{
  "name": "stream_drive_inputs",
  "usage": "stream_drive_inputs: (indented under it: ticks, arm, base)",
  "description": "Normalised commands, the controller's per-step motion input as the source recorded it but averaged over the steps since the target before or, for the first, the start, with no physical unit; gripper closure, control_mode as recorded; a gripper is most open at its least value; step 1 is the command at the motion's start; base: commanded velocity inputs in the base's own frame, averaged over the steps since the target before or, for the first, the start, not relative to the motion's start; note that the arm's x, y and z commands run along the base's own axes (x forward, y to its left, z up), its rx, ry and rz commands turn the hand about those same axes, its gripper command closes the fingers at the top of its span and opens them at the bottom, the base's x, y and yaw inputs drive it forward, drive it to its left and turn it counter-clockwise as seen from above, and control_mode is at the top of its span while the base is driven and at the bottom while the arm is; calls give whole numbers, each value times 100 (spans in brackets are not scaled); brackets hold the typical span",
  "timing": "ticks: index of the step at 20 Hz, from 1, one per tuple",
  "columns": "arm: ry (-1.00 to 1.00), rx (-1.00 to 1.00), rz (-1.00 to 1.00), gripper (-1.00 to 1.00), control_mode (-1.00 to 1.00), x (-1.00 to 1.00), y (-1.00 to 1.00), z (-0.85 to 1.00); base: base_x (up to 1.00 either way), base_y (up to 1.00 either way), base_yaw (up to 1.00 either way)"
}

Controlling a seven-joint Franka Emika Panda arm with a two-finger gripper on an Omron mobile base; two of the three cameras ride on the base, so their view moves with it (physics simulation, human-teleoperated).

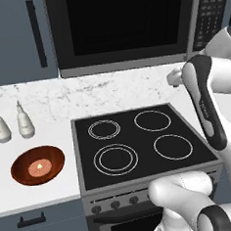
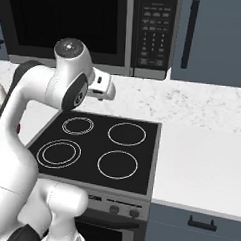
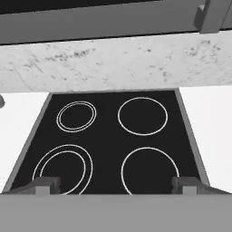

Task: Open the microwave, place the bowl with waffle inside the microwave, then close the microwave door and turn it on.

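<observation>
Door on the big black over-range microwave point(image 1: 125, 26) was shut, so opening it was the job in hand. The fingers point(image 3: 45, 185) stood spread wide, holding nothing, aimed down over the black four-ring stovetop point(image 3: 113, 140). I'd have lifted and hooked the door's edge nearest the keypad panel point(image 2: 153, 31). Plenty of open air above the stove. The glossy reddish-brown bowl point(image 1: 38, 165) with the pale waffle point(image 1: 39, 166) sat on the white worktop point(image 1: 68, 180), left of the stove, near two white bottles point(image 1: 12, 124).

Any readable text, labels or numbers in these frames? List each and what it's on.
None legible.
Microwave keypad panel: rows of pale button marks, too small and blurred to read.
Stovetop: only white burner rings, no text.
Stove knobs: no readable markings.
</observation>
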Motion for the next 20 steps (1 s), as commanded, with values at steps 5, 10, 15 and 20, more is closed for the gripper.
stream_drive_inputs:
  ticks: [5,10,15,20]
  arm:
    - [-12,0,-2,-100,-100,38,-39,9]
    - [-18,0,-11,-100,-100,71,-79,71]
    - [-16,0,-8,-100,-100,58,-49,92]
    - [-11,0,-8,-100,-100,27,-3,29]
  base:
    - [0,0,0]
    - [0,0,0]
    - [0,0,0]
    - [0,0,0]
